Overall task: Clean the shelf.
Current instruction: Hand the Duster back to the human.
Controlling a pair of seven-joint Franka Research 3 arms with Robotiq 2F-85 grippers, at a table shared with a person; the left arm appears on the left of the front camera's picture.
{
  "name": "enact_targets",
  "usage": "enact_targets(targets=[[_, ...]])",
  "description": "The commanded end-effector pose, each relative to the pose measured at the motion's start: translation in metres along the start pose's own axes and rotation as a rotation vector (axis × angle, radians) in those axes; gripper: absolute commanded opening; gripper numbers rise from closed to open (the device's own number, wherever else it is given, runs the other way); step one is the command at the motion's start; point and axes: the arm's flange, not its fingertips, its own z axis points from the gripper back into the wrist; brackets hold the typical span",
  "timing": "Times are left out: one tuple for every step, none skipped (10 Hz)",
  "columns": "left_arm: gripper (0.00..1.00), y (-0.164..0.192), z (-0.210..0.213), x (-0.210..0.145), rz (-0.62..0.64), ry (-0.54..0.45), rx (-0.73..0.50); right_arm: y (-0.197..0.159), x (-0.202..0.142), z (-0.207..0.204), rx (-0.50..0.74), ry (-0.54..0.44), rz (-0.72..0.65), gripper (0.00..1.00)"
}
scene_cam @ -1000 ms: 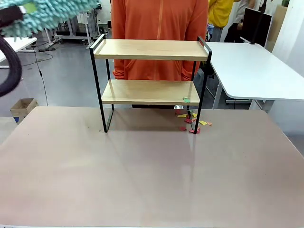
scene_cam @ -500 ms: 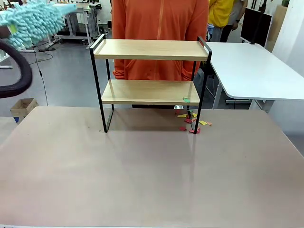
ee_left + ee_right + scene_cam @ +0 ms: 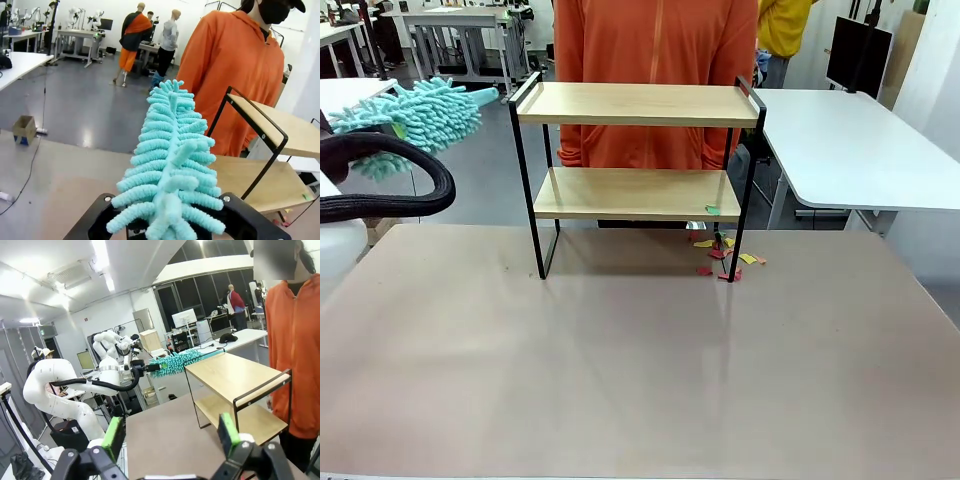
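The shelf (image 3: 638, 104) stands at the table's far side, two light boards in a black frame. A green scrap (image 3: 712, 210) lies on its lower board at the right end. A fluffy teal duster (image 3: 417, 115) hangs in the air left of the shelf, its tip close to the top board's left rail. My left gripper (image 3: 167, 222) is shut on the duster (image 3: 172, 155), which points toward the shelf (image 3: 267, 127). My right gripper (image 3: 170, 436) is open and holds nothing, well back from the shelf (image 3: 232, 374).
Red, yellow and green paper scraps (image 3: 722, 255) lie on the table (image 3: 620, 360) by the shelf's right legs. A person in an orange hoodie (image 3: 655, 50) stands right behind the shelf. A white table (image 3: 850, 140) stands at the far right.
The duster has come down from the top left corner and moved right, so its tip is now level with the shelf's top board.
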Motion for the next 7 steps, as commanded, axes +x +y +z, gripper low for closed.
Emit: enact_targets(targets=[[0.18, 0.002, 0.037, -0.058, 0.019, -0.024, 0.020, 0.002, 0.001, 0.001, 0.009, 0.018, 0.005, 1.00], [0.18, -0.001, 0.047, -0.059, 0.011, -0.045, 0.028, 0.002, 0.001, 0.001, 0.009, 0.018, 0.005, 1.00], [0.18, 0.002, 0.000, 0.000, 0.004, 0.002, 0.007, 0.002, 0.001, 0.001, 0.009, 0.018, 0.005, 1.00], [0.18, 0.002, 0.000, 0.000, 0.004, 0.002, 0.007, 0.002, 0.001, 0.001, 0.009, 0.018, 0.005, 1.00], [0.18, 0.002, 0.000, 0.000, 0.004, 0.002, 0.007, 0.002, 0.001, 0.001, 0.009, 0.018, 0.005, 1.00], [0.18, 0.002, 0.000, 0.000, 0.004, 0.002, 0.007, 0.002, 0.001, 0.001, 0.009, 0.018, 0.005, 1.00], [0.18, 0.002, 0.000, 0.000, 0.004, 0.002, 0.007, 0.002, 0.001, 0.001, 0.009, 0.018, 0.005, 1.00]])
